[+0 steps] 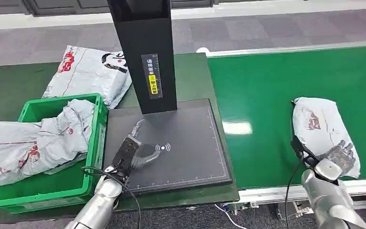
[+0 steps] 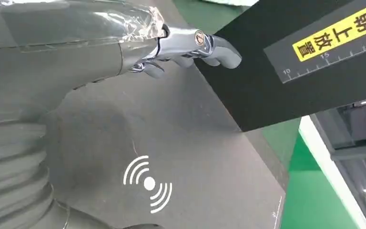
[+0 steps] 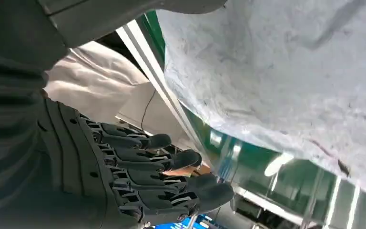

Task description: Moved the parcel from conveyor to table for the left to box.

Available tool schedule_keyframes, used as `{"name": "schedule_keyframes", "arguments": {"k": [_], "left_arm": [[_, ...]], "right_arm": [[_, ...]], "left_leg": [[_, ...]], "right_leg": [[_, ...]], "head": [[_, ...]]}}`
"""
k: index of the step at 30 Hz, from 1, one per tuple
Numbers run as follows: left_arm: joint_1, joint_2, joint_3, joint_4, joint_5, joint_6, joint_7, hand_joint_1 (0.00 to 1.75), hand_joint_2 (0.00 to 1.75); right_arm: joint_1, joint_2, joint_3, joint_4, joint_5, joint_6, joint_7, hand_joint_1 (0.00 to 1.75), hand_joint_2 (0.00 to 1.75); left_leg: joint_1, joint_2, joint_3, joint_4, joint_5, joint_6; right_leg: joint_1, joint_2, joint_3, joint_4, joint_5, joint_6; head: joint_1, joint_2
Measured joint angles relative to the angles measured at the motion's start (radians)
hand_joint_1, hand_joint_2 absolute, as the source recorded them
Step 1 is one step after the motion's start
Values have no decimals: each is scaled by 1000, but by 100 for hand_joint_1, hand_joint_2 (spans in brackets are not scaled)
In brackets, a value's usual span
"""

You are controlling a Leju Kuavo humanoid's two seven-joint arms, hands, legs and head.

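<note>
A grey-white parcel (image 1: pixel 321 124) with red print lies on the green conveyor belt (image 1: pixel 267 86), near its front edge. My right hand (image 1: pixel 336 160) is at the parcel's near end. In the right wrist view its dark fingers (image 3: pixel 162 167) are slightly bent and close together beneath the parcel (image 3: pixel 290 71) at the belt's edge, closed on nothing. My left hand (image 1: pixel 136 153) hovers low over the black scanner pad (image 1: pixel 186 138) on the table, holding nothing. Its fingers point toward the black post (image 2: pixel 276 62).
A green crate (image 1: pixel 59 101) at the table's front left holds several crumpled parcels (image 1: pixel 33 143). Another parcel (image 1: pixel 88 71) lies on the dark green table (image 1: pixel 9 90) behind it. The black post (image 1: pixel 145 47) rises from the pad's far edge.
</note>
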Motion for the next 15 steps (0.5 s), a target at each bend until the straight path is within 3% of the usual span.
{"name": "schedule_keyframes", "arguments": {"k": [2, 7, 8, 15], "left_arm": [[3, 0, 4, -5, -3, 0, 0, 0, 175], [8, 1, 16, -10, -13, -1, -2, 0, 175], [9, 1, 18, -10, -15, -2, -3, 0, 175], [8, -1, 21, -7, -56, 22, -37, 0, 175]], "right_arm": [[-9, 0, 9, 3, 1, 32, 10, 0, 175], [-43, 1, 15, 16, -6, 240, 23, 0, 175], [-47, 1, 15, 18, -8, 273, 22, 175, 175], [-78, -9, 15, 38, -61, 460, -36, 175, 175]], "left_leg": [[0, 0, 0, 0, 0, 0], [0, 0, 0, 0, 0, 0], [0, 0, 0, 0, 0, 0], [0, 0, 1, 0, 0, 0]], "right_leg": [[0, 0, 0, 0, 0, 0], [0, 0, 0, 0, 0, 0], [0, 0, 0, 0, 0, 0], [0, 0, 0, 0, 0, 0]], "head": [[0, 0], [0, 0], [0, 0], [0, 0]]}}
